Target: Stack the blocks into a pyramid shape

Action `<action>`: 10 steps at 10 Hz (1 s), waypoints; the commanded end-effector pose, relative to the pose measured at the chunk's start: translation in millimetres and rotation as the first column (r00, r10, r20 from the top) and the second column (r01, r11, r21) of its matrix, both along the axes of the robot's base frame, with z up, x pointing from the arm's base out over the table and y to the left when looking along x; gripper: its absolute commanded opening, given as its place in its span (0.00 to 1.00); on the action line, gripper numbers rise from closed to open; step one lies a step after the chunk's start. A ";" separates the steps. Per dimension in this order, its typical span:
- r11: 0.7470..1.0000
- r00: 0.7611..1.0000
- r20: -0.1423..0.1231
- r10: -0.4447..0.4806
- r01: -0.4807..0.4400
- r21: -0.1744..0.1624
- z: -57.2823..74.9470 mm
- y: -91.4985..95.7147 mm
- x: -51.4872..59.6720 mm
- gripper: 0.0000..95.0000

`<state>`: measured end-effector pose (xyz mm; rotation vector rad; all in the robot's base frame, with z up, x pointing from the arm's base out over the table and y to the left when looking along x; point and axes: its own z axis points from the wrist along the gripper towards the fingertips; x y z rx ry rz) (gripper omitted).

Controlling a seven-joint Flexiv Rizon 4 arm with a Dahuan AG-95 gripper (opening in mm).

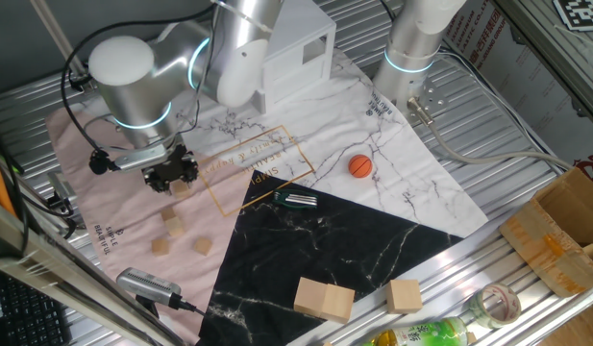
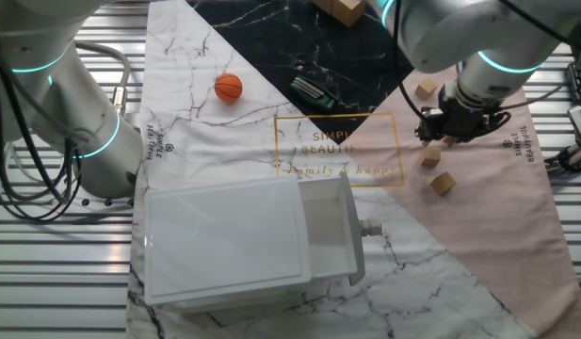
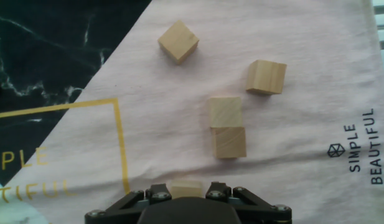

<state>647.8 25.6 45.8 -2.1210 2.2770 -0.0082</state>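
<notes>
The end effector [image 3: 187,190] hovers with open fingers over one small wooden cube [image 3: 187,188] on the pink part of the cloth [image 3: 316,74]. Below it on the cloth lie four more cubes: two touching in a short row [image 3: 228,128], one just beside them toward the cloth's edge [image 3: 266,77], and one apart near the black marble area [image 3: 178,42]. An orange ball [image 1: 360,165] sits well away on the white marble part.
</notes>
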 end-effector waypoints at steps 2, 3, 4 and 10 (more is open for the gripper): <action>1.000 1.000 0.008 0.000 0.000 0.003 -5.9 -1.4 -4.1 0.40; 1.000 1.000 0.010 0.002 -0.002 0.003 -6.3 -2.2 -4.6 0.40; 1.000 1.000 0.008 0.003 -0.003 0.002 -6.4 -2.3 -4.6 0.40; 1.000 1.000 0.013 0.019 -0.019 0.008 -9.9 -5.0 -4.6 0.40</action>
